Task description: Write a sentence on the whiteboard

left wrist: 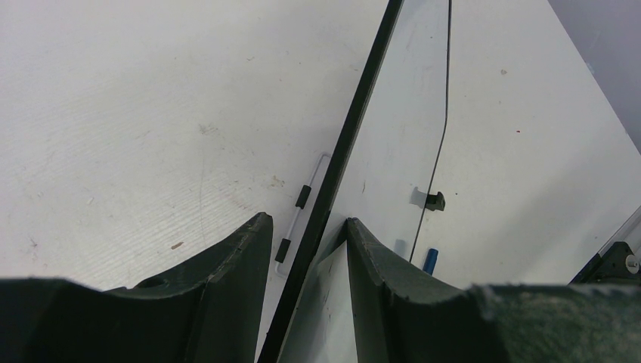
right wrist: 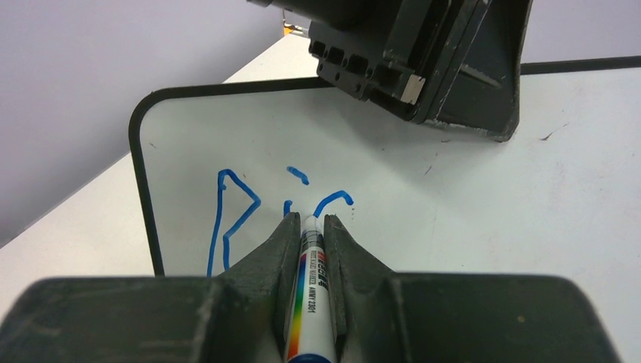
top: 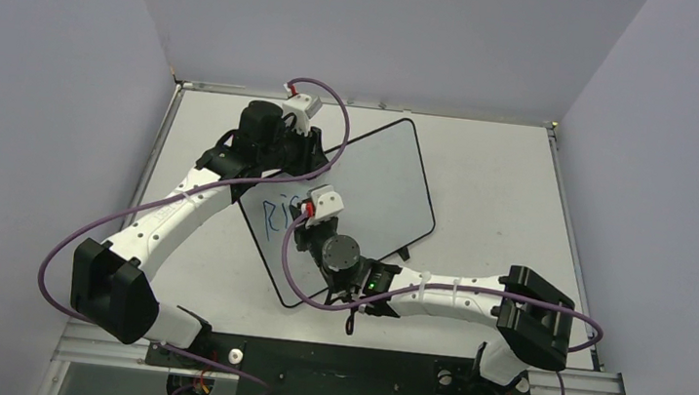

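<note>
my right fingers [right wrist: 283,246] clamp the marker [right wrist: 308,287], tip on the board [right wrist: 469,197] by blue letters [right wrist: 234,219]; left fingers [left wrist: 363,249] grip its edge.

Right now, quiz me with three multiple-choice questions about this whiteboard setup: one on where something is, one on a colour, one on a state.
1. Where is the left claw? A astride the whiteboard edge; B above its middle; C away from it.
2. What colour are the letters? A red; B blue; C black.
3. The right claw is: A open and empty; B shut on the marker; C out of view.
Answers: A, the board's edge runs between its two sides; B, the strokes are blue; B, both sides press the marker's barrel.
</note>
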`<action>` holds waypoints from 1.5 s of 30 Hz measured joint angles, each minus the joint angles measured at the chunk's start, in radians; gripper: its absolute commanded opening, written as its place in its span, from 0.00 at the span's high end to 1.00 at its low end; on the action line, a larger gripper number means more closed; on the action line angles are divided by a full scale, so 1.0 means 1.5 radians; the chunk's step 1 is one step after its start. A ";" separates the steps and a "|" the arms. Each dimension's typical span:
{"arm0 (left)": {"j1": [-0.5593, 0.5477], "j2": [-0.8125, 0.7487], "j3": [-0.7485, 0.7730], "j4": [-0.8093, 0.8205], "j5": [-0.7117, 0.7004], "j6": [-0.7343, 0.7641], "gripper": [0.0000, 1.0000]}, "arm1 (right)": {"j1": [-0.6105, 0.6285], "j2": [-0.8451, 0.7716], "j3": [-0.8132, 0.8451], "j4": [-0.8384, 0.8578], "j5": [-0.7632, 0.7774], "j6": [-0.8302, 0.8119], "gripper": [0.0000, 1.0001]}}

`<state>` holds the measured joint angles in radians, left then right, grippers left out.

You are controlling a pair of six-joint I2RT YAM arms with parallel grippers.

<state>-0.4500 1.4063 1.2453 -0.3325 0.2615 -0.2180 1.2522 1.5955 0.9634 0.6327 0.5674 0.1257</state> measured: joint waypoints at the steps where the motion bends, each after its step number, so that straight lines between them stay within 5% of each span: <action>1: 0.000 0.000 0.000 0.000 0.000 0.000 1.00 | 0.001 0.000 -0.002 0.000 0.000 0.001 1.00; 45: -0.002 -0.002 -0.005 0.005 -0.002 0.001 1.00 | 0.007 -0.022 -0.057 -0.009 0.042 0.014 1.00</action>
<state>-0.4530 1.4029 1.2385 -0.3244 0.2592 -0.2165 1.2621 1.5620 0.8776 0.6186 0.6312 0.1474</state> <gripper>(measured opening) 0.372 0.106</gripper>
